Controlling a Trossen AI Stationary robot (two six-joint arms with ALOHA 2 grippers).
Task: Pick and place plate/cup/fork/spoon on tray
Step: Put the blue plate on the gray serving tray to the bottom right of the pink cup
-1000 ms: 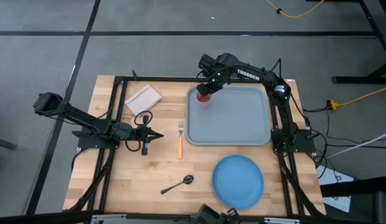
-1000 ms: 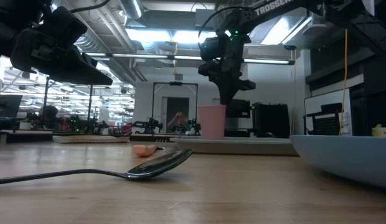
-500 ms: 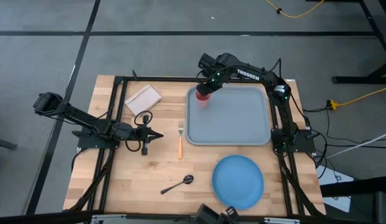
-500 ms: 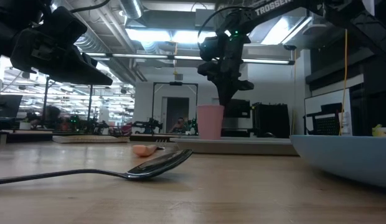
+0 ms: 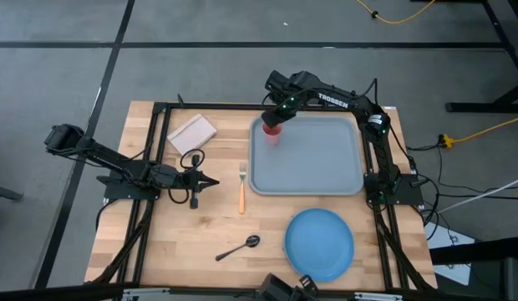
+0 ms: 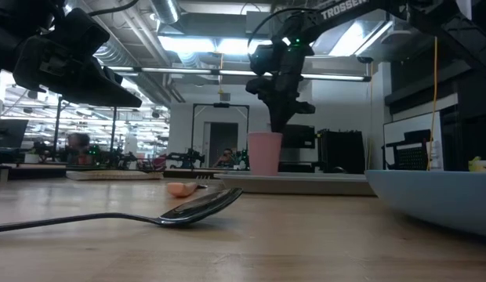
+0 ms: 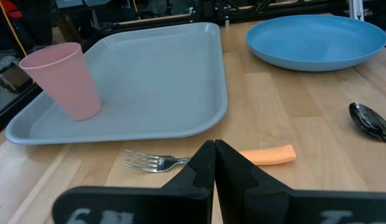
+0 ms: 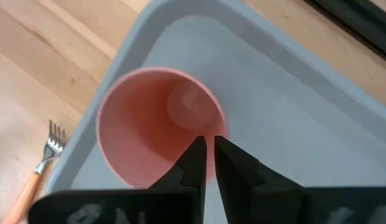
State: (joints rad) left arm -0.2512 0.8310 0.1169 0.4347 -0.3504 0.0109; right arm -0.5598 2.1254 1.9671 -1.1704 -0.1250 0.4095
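Observation:
The pink cup stands upright on its base in the far left corner of the grey-blue tray. My right gripper is right above the cup, pointing down. Its fingers are a narrow gap apart and stand over the cup's opening. My left gripper is shut and empty, level over the table left of the fork. The dark spoon and the blue plate lie on the table near the front edge. My right gripper comes at the cup from above, with both fingers over the inside, near the rim on its tray-centre side. I cannot tell whether the fingers touch the rim. The cup stands on the tray.
A small pale flat rectangle lies at the far left of the table. Most of the tray's floor is bare. The fork lies between my left gripper and the tray's left rim.
My right gripper has edged slightly toward the table's left edge above the cup. The cup stays upright on the tray.

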